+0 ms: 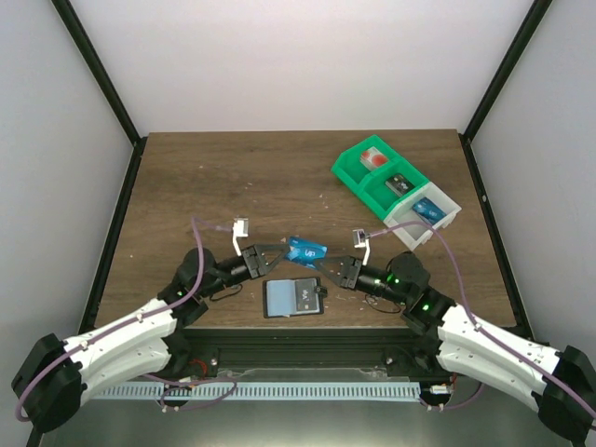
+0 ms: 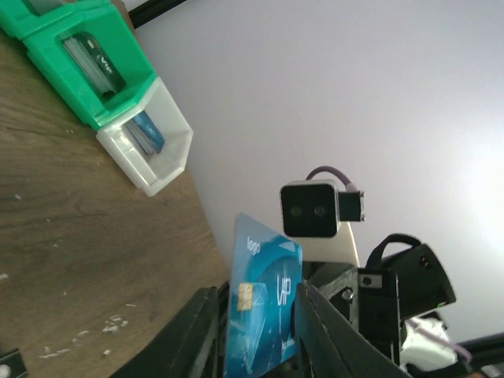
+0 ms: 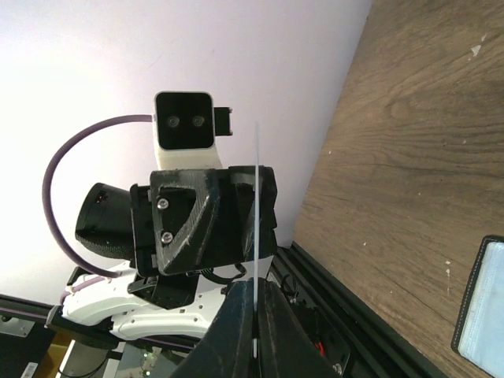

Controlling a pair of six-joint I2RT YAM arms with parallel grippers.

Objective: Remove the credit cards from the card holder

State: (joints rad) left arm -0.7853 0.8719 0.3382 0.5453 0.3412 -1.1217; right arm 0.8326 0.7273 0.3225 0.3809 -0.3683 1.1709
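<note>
A bright blue credit card hangs in the air between my two grippers, above the card holder, which lies open and flat near the table's front edge. My right gripper is shut on the card; in the right wrist view the card is edge-on, pinched between the fingers. My left gripper comes from the other side. In its wrist view the card stands between its fingers with a gap beside it. A corner of the card holder shows.
A green-and-white compartment bin stands at the back right with cards in its compartments, and shows in the left wrist view. Black frame posts and white walls close in the table. The two grippers' fingertips nearly touch over the front middle.
</note>
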